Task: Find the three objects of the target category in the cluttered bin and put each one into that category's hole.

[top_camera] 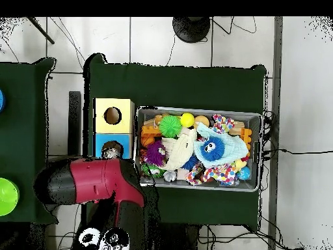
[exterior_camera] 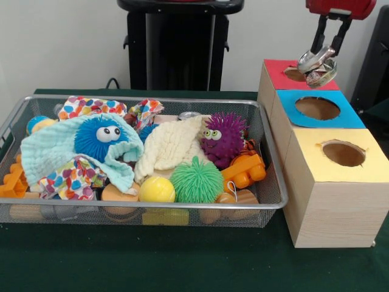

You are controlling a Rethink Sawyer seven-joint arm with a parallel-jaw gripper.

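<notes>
My gripper (exterior_camera: 316,61) hangs at the top right, shut on a dented silvery can (exterior_camera: 323,73). It holds the can just above the wooden box (exterior_camera: 337,207), over the blue-surround hole (exterior_camera: 317,108). In the overhead view the can (top_camera: 112,153) shows over the blue surround (top_camera: 104,141), beside my red arm (top_camera: 104,182). The wire mesh bin (exterior_camera: 182,208) lies left of the box, full of toys and cloths. The top of another silvery can (exterior_camera: 189,115) peeks out behind the cream cloth (exterior_camera: 170,146).
The bin holds a blue spiky ball (exterior_camera: 100,139), a purple one (exterior_camera: 223,137), a green one (exterior_camera: 196,180), a smooth yellow ball (exterior_camera: 157,190), an orange plastic toy (exterior_camera: 245,171) and patterned cloths (exterior_camera: 70,179). The yellow-surround hole (exterior_camera: 343,153) is nearest the camera.
</notes>
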